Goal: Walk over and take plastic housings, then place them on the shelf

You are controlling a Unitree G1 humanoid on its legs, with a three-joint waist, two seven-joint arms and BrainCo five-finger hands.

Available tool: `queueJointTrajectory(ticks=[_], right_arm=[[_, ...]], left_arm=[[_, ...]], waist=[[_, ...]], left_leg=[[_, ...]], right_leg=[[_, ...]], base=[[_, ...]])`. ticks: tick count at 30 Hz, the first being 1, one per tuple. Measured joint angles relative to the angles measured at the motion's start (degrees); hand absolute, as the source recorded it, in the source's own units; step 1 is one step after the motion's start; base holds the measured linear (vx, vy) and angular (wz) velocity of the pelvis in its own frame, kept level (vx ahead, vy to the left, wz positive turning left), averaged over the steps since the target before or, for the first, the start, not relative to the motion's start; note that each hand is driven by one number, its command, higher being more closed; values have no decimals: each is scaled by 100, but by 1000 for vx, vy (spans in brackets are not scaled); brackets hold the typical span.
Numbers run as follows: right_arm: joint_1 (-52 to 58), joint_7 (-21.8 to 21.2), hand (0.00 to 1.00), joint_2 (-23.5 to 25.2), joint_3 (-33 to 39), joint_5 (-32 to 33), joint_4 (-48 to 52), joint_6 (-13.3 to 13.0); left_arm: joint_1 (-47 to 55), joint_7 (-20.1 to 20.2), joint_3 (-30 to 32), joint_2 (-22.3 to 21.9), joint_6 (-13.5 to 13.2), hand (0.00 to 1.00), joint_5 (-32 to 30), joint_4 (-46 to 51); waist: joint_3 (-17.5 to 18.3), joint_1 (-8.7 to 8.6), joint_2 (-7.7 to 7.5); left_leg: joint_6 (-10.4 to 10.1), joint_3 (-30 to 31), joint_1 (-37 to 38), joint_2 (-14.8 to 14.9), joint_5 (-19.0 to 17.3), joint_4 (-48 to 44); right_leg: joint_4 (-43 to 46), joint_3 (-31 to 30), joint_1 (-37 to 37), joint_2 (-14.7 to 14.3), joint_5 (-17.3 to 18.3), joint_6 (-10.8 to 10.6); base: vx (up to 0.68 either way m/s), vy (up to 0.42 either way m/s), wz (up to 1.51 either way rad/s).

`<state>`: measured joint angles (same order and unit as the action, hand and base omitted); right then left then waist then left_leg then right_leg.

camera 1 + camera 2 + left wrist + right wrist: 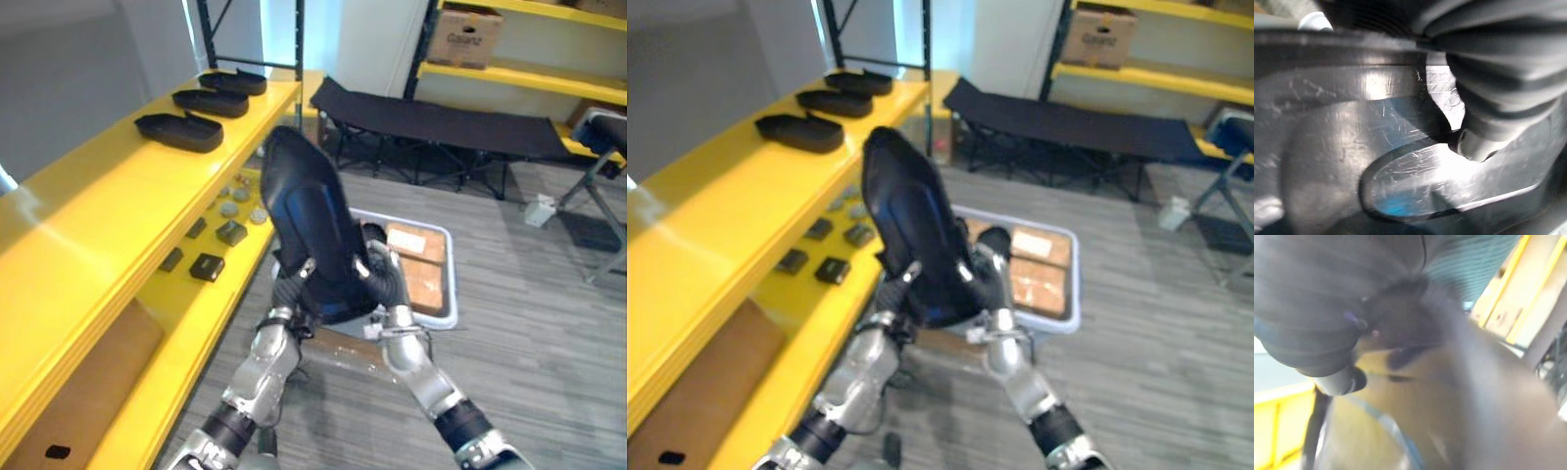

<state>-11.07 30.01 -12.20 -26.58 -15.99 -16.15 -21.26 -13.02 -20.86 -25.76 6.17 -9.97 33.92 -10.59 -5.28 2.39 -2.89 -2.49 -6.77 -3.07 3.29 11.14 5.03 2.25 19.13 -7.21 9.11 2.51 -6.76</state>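
The black plastic housing [309,220] stands nearly on end in the air between the two hands, just right of the yellow shelf [118,186], narrow end up and far, broad end down and near. It looks like a thin moulded shell: stiff, probably light for its bulk, and glossy. The left wrist view shows a scuffed, shiny inner face, so I judge it slippery under smooth fingers and likely to twist if squeezed at one spot only. The lower side rims, where it is widest, seem the best place to hold it, one hand on each side. That is where it is held: the left hand [294,284] has fingers hooked over the left rim, and the right hand [384,279] clasps the right rim, fingers curled onto the shell. On the shelf's top board, far left, three more housings [180,130] lie flat in a row, with bare board nearer. Small dark parts [207,266] sit on the board below. On the floor just beyond the hands is a grey tote [446,294] with brown parcels [423,281]. A dark folding cot [431,122] stands farther off.
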Motion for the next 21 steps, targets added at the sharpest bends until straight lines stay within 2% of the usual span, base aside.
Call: queueJointTrajectory(ticks=[2,5,7,8,9,11,12,14,15,17,18,19,21], right_arm=[[10,-95,0,-11,-15,141,0,-44],[81,-361,0,-3,-62,520,0,-105],[190,-714,0,-7,-162,885,36,-115],[200,-751,0,-7,-169,910,46,-116],[338,-1129,0,-6,-227,1315,334,-134],[521,-1715,0,6,-73,2071,1089,-263],[537,-1792,0,6,-24,2166,1203,-301],[584,-2262,0,6,745,2773,1987,-675],[583,-2343,0,1,1007,2903,2165,-776],[578,-2689,0,-39,2032,3515,2757,-1079],[578,-2721,0,-51,2143,3590,2811,-1109],[583,-2847,0,-121,2544,3836,2990,-1178],[691,-2881,0,-165,2898,3960,3157,-1170]], left_arm=[[0,-103,-12,-1,0,100,-249,49],[1,-616,46,-3,0,100,-1482,234],[2,-942,245,-12,2,100,-2363,591],[2,-960,270,-16,1,100,-2418,616],[5,-1126,561,-79,1,100,-2956,955],[30,-1290,974,-120,-8,100,-3472,1251],[39,-1299,1030,-128,-8,100,-3513,1267],[235,-1400,1447,-171,-7,100,-3768,1295],[313,-1417,1555,-174,-6,100,-3813,1295],[661,-1496,1968,-183,-5,100,-3952,1295],[702,-1512,2023,-180,-5,100,-3958,1295],[871,-1583,2240,-153,-4,100,-3962,1295],[923,-1713,2469,-149,-3,100,-3976,1295]], waist=[[0,1,0],[3,5,-5],[3,2,-6],[3,2,-6],[3,-1,-6],[3,-11,-6],[3,-10,-6],[2,-23,-6],[2,-29,-6],[4,-79,-9],[5,-90,-11],[6,-145,-12],[7,-184,-12]], left_leg=[[0,1,0,0,1,0],[0,4,0,0,1,1],[0,0,7,-3,3,2],[0,1,7,-3,3,3],[-1,-6,12,3,6,3],[-1,-32,51,9,6,4],[-1,-33,58,9,6,4],[-5,-48,93,7,0,7],[-20,-55,95,7,-14,8],[2,-107,97,13,-32,9],[2,-119,98,14,-32,9],[3,-170,102,18,-33,9],[10,-235,91,20,-38,9]], right_leg=[[1,1,-5,-5,-1,-1],[-1,3,-11,-6,-1,0],[2,10,-13,-10,-6,7],[5,10,-12,-10,-6,7],[25,2,0,-12,-2,14],[69,-17,1,-8,9,30],[77,-19,0,-6,10,32],[113,-36,8,12,47,36],[117,-37,9,13,51,36],[109,-55,17,13,52,35],[106,-61,18,13,53,34],[88,-129,37,8,51,35],[86,-245,98,4,45,45]], base=[[0,0,0],[0,0,0],[0,0,0],[0,0,0],[0,0,0],[0,0,-5],[0,0,-6],[-21,6,-1],[-61,21,-1],[-51,21,-3],[-38,18,-11],[-27,18,-16],[-22,23,-20]])
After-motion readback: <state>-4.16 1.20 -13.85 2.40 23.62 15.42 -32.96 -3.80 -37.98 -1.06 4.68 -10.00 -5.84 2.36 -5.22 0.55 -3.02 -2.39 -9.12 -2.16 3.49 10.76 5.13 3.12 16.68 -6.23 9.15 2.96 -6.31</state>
